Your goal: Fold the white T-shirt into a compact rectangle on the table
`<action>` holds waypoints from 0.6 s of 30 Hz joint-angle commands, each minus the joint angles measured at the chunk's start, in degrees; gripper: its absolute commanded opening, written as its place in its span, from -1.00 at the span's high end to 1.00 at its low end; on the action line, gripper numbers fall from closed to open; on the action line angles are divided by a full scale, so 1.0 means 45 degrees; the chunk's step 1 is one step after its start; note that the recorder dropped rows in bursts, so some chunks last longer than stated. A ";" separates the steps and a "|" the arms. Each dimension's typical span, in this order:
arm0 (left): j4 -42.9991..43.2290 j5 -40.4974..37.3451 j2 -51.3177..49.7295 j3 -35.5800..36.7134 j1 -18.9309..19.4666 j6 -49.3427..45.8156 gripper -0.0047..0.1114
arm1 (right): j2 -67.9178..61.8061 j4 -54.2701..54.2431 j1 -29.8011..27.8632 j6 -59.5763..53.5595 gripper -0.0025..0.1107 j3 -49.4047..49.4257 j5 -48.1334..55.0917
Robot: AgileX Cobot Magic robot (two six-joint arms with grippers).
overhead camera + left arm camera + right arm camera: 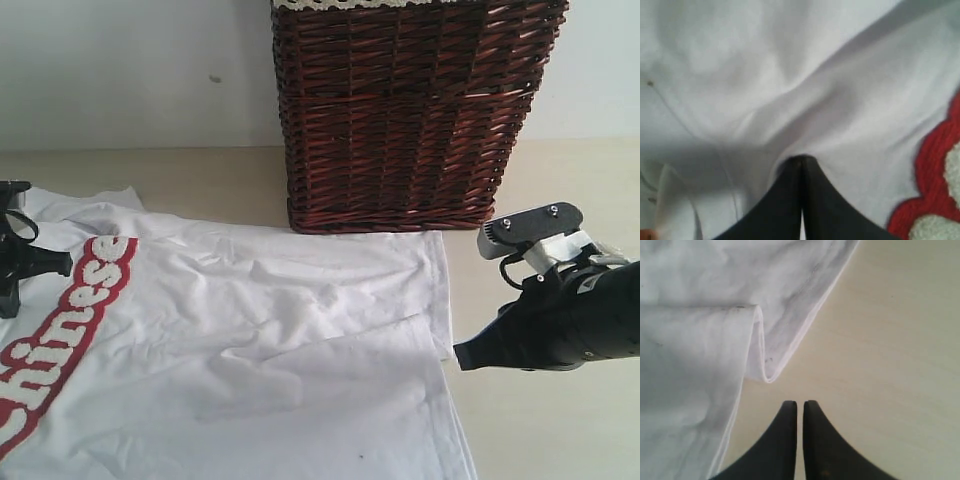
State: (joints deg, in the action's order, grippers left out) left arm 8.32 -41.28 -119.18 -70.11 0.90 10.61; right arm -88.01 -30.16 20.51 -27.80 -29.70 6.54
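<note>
The soft white red-lettered cotton T-shirt [300,330] lies spread on the pale cream worktop [560,440]; the left pincer [801,160] is closed against its cloth, and the right pincer [800,404], closed and empty just beside the hem corner [767,378], should open before gripping both layers.

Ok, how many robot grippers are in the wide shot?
2. The left gripper is at the left edge, on the white T-shirt near its red lettering; the right gripper is on the right, over bare table beside the shirt's edge.
</note>
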 commanded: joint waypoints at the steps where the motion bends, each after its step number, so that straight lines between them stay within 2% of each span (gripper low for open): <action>1: -0.0281 0.0509 -0.0508 0.0099 0.0444 -0.0378 0.92 | -0.0505 -0.0423 -0.0044 -0.0042 0.83 0.0039 -0.0219; 4: -0.1420 -0.0323 -0.0175 0.0099 0.0415 -0.1954 0.92 | -0.0693 -0.0424 -0.0044 -0.0042 0.83 0.0039 -0.0491; 9: -0.1291 -0.3867 -0.0321 0.0102 0.0415 -0.2358 0.92 | -0.0722 -0.0524 0.0147 -0.0042 0.83 -0.0132 -0.0725; 15: -0.2717 -0.3122 0.1528 0.0289 0.0265 -0.2940 0.92 | -0.1067 -0.0556 0.2876 -0.0042 0.83 -0.0339 -0.0551; 18: -0.3794 -0.2069 0.2486 0.0289 0.0265 -0.3237 0.92 | -0.1585 -0.0556 0.3305 -0.0017 0.83 -0.0339 0.0356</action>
State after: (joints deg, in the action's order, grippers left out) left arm -4.49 -53.78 -110.80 -68.91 2.35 -2.51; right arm -93.76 -32.66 34.32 -27.69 -30.99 5.46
